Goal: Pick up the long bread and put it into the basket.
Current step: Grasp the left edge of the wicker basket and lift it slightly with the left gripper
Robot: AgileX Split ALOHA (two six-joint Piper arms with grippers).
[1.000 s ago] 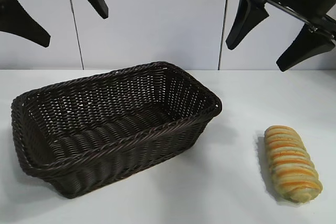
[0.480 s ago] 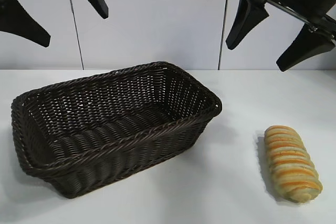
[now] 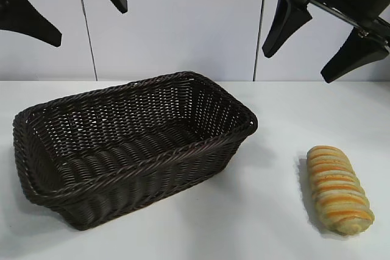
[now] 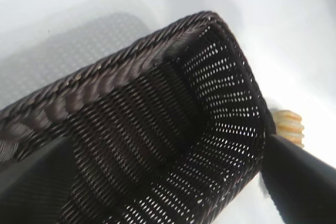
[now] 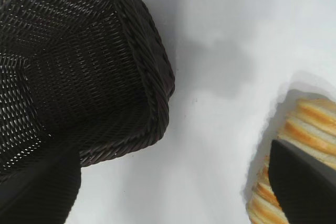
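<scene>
Two task items on a white table [image 3: 268, 223]: long bread [image 3: 339, 189], lying flat near the front right, well apart from the empty wicker basket [image 3: 131, 144], so nothing obstructs a grasp from above. Right gripper [image 3: 317, 35] hangs high above the loaf, fingers spread wide, holding nothing; left gripper [image 3: 73, 4], likewise wide and empty, is raised over the basket's far left.

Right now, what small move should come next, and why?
Probably lower the left hand toward the basket's left rim. It hangs open, high above the table, and the loaf lies untouched outside the basket, on the other arm's side. The left hand is high over the basket.
</scene>
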